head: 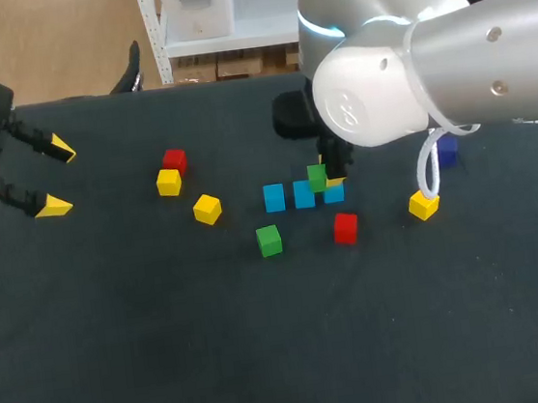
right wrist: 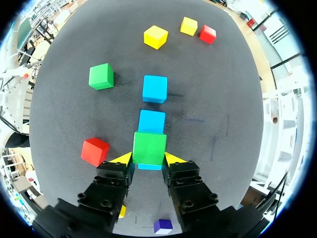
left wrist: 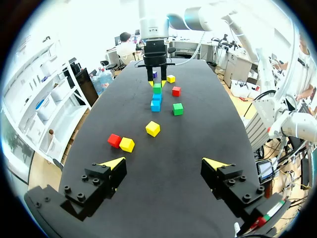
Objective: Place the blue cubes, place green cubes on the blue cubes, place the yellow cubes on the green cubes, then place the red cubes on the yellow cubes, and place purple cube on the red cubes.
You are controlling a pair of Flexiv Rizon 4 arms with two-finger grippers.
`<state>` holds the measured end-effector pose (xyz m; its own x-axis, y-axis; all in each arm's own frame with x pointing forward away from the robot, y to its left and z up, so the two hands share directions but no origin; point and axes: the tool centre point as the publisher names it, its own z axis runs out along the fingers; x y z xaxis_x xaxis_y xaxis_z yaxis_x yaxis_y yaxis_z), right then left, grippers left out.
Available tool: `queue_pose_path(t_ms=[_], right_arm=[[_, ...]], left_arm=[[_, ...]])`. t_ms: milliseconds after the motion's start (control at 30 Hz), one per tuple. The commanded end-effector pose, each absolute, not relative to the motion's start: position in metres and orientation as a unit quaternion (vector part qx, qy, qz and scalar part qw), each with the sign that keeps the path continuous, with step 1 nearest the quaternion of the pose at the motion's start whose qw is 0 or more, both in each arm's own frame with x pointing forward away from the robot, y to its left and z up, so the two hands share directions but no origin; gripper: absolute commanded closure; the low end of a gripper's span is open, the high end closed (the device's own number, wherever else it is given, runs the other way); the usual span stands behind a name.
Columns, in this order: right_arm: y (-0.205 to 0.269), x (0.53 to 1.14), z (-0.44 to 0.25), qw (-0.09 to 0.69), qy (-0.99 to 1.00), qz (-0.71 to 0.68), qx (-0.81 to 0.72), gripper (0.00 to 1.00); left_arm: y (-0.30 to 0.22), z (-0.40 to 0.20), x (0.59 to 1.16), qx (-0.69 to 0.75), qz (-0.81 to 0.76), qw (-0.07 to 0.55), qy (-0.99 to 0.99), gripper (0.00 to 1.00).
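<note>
Green cube [right wrist: 149, 148] sits between right pincer's opening fingers.

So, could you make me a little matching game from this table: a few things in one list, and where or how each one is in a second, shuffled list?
Things:
1. left tool
2. right tool
3. small purple cube
4. leftmost red cube

States:
A. letting go of a green cube, above one end of the row of blue cubes
B. right next to a yellow cube
C. open, holding nothing
D. standing alone on the table's right side

Pairs: 1-C, 2-A, 3-D, 4-B
</note>
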<state>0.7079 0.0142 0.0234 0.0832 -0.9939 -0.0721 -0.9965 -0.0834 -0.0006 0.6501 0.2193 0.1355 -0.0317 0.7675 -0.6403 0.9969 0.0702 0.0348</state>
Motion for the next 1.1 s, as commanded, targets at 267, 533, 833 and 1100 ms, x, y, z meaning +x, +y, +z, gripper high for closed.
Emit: queue_pose_path(t_ms=[267,533,833,1100], right_arm=[[0.015,0.709,0.023,0.023,0.677,0.029,-0.735,0.53],[0.012,0.709,0.025,0.024,0.679,0.029,-0.733,0.07],[-0.008,0.709,0.029,0.065,0.697,0.073,-0.71,0.0],[-0.041,0.709,0.029,0.149,0.699,0.139,-0.685,0.0]], left_arm=[[0.22,0.135,0.651,0.646,-0.221,0.261,0.682,0.0],[0.22,0.135,0.651,0.646,-0.221,0.261,0.682,0.0],[0.22,0.135,0.651,0.646,-0.221,0.261,0.682,0.0],[0.22,0.135,0.651,0.646,-0.221,0.261,0.682,0.0]])
